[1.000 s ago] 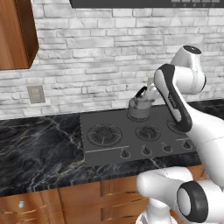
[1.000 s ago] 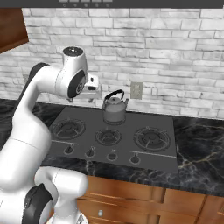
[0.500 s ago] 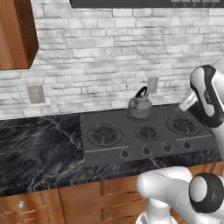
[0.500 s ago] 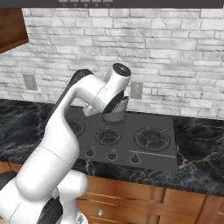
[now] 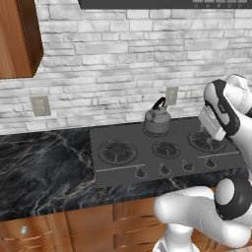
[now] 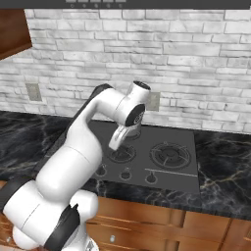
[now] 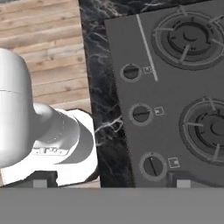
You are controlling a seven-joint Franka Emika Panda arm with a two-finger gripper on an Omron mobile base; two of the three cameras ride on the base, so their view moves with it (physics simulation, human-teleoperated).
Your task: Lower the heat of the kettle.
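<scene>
— Brick-backed marble counter (image 5: 44,162) with a black cooktop (image 5: 128,167) set into it, seen from the left base view. Kettle (image 5: 156,121) upright on a rear burner, beyond the gripper (image 5: 212,124) and off to one side, well apart from it.

— Progress?

— Barely begun, judging by this. Four knobs (image 5: 164,170) along the front edge, below the jaws and none touched. Heat presumably as set.

— Right base view?

— Gripper (image 6: 116,141) angled down over the cooktop, with the knob row (image 6: 126,173) below and nearer the front edge. Open air between jaws and row, nothing standing in the way.

— Hand view?

— Fingertips (image 7: 40,183) far apart at the bottom, so jaws spread wide and holding nothing. Ahead of them, three knobs in a line: nearest (image 7: 153,165), middle (image 7: 141,113), farthest (image 7: 131,71). Two burners (image 7: 188,37) off to one side, a strip of marble (image 7: 98,52) to the other.

— Left to do?

— Nearly all of it: choosing the knob that feeds the kettle's burner, and cannot tell which. Then descending, closing on it, turning it down.

— Room?

— Plenty above the row. Tight between neighbouring knobs, though, and close to the cooktop's front edge, so likely a straight drop.
</scene>
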